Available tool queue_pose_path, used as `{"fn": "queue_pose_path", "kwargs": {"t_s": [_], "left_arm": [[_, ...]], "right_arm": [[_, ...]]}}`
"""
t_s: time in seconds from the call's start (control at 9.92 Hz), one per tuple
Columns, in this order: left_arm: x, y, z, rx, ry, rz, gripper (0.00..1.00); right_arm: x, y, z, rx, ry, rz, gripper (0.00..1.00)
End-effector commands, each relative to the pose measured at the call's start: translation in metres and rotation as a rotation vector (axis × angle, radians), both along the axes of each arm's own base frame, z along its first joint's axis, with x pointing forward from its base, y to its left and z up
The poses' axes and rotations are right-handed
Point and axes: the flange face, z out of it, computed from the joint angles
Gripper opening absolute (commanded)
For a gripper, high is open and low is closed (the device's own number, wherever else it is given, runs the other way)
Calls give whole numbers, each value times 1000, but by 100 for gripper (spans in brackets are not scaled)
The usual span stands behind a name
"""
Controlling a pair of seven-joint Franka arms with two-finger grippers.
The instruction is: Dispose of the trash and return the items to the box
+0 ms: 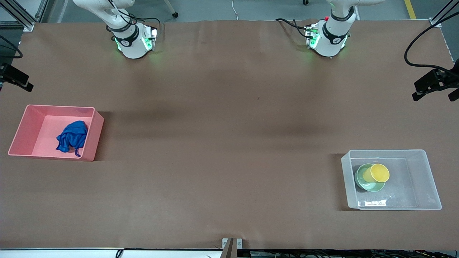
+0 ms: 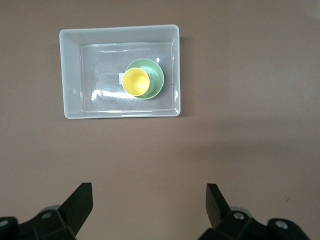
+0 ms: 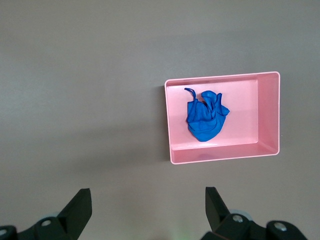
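Observation:
The blue trash wad (image 1: 72, 138) lies inside the pink bin (image 1: 21, 129) at the right arm's end of the table; it also shows in the right wrist view (image 3: 206, 117). The yellow cup (image 1: 378, 173) sits in the mint-green bowl (image 1: 362, 182) inside the clear box (image 1: 428, 179) at the left arm's end; the left wrist view shows the cup (image 2: 135, 82), bowl (image 2: 155, 80) and box (image 2: 70, 75). My left gripper (image 2: 149, 200) is open and empty, high above bare table. My right gripper (image 3: 148, 202) is open and empty, high above bare table. Both grippers show at the side edges of the front view.
Both arm bases (image 1: 132, 43) (image 1: 328, 39) stand at the table's edge farthest from the front camera. Black grippers stick in at both ends of the table. The pink bin shows in the right wrist view (image 3: 270, 115).

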Motion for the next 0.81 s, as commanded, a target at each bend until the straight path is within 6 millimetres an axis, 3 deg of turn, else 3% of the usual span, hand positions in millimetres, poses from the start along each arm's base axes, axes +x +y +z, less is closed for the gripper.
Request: {"fn": "queue_pose_path", "kwargs": {"t_s": [0.0, 0.71], "left_arm": [[1, 2, -22, 18, 66, 5, 100], [-10, -3, -23, -19, 72, 9, 100]], "right_arm": [[-1, -2, 2, 11, 2, 6, 100], [-2, -2, 2, 11, 5, 8, 100]]}}
